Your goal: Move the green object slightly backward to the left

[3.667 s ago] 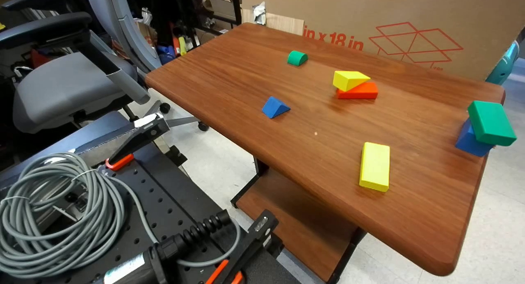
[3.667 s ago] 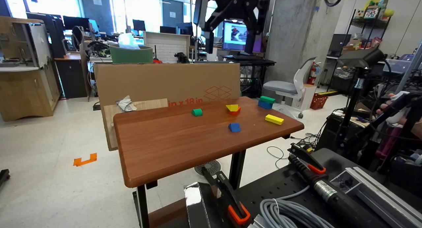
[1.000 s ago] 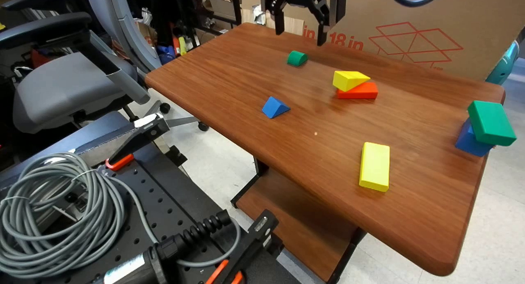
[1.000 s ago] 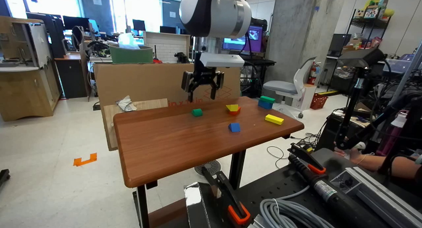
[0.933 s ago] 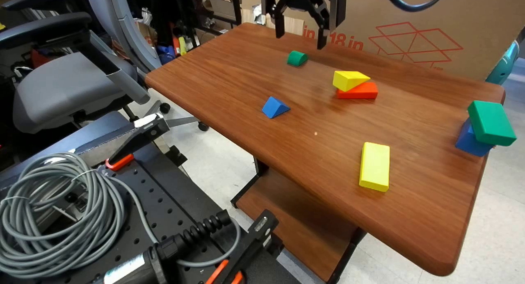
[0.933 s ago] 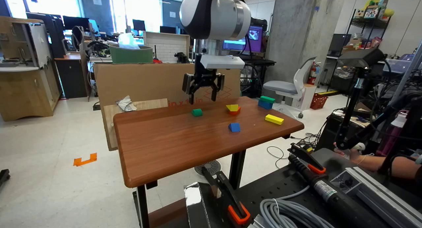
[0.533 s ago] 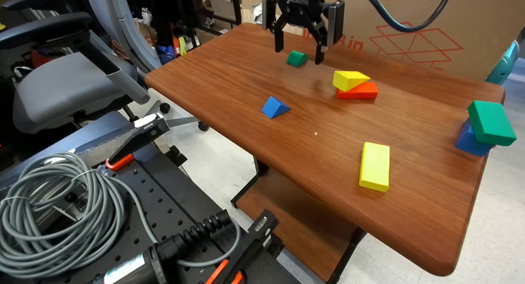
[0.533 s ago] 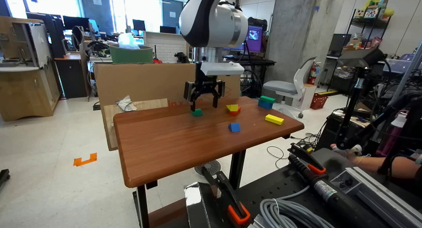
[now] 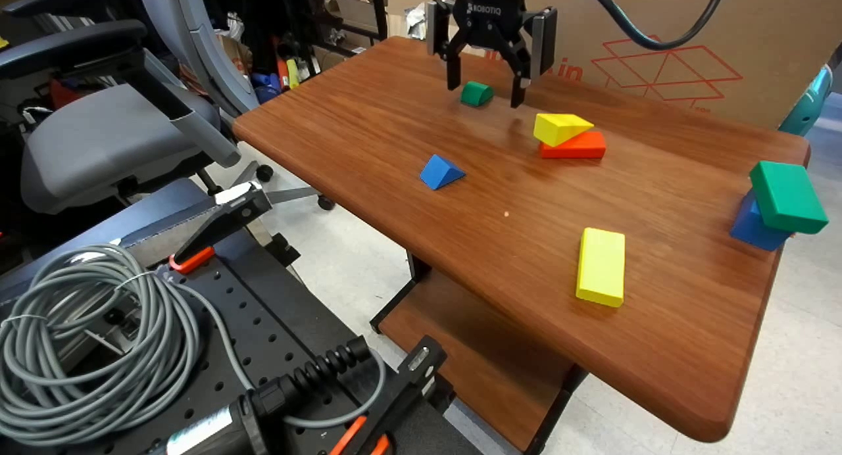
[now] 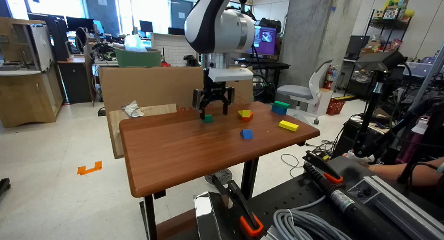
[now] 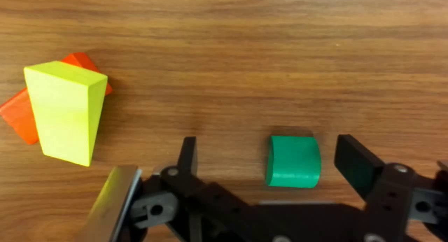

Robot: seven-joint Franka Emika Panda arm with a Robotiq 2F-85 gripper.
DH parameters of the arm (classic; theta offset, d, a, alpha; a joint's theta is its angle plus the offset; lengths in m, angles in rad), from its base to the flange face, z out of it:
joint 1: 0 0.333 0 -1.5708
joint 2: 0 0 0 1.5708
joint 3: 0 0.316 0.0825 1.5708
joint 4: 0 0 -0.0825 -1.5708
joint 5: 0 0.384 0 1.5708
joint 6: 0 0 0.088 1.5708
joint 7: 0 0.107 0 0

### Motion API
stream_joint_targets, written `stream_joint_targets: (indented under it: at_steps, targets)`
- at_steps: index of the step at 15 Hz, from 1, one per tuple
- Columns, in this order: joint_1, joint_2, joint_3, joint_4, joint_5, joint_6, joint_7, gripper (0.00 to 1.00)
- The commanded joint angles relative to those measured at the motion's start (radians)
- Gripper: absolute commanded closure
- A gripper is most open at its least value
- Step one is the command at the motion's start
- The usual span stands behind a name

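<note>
The green object [image 9: 476, 94] is a small half-round block on the brown table, near its far edge in an exterior view. It shows in another exterior view [image 10: 208, 119], partly hidden behind a finger. My gripper [image 9: 485, 92] is open and empty, pointing down above the block. In the wrist view my gripper [image 11: 267, 147] has the green block [image 11: 294, 161] between its spread fingers, closer to the right finger [image 11: 357, 165]. Neither finger appears to touch it, and the fingertips look a little above the table.
A yellow wedge [image 9: 559, 127] rests on a red block [image 9: 582, 146] beside the gripper. A blue wedge [image 9: 442, 172], a yellow bar [image 9: 601, 267] and a teal-green block [image 9: 789, 197] on a blue block [image 9: 756, 226] are on the table. A cardboard box [image 10: 152, 87] stands behind it.
The gripper has come into one exterior view and lowered over the green block, staying open. In the last half second it has lowered only slightly. The blocks have not moved.
</note>
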Motion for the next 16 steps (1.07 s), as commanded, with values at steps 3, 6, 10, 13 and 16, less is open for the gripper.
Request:
stream_joint_targets:
  at_steps: [3, 6, 10, 13, 16]
  targets:
    - [0.047, 0.060, -0.031, 0.095, -0.034, -0.069, 0.019, 0.00]
    - [0.066, 0.067, -0.031, 0.107, -0.050, -0.072, 0.018, 0.34]
    - [0.097, 0.052, -0.038, 0.102, -0.089, -0.070, 0.019, 0.66]
    - [0.109, 0.029, -0.044, 0.084, -0.119, -0.059, 0.030, 0.88]
    - [0.102, -0.017, -0.037, 0.048, -0.110, -0.052, 0.044, 0.91]
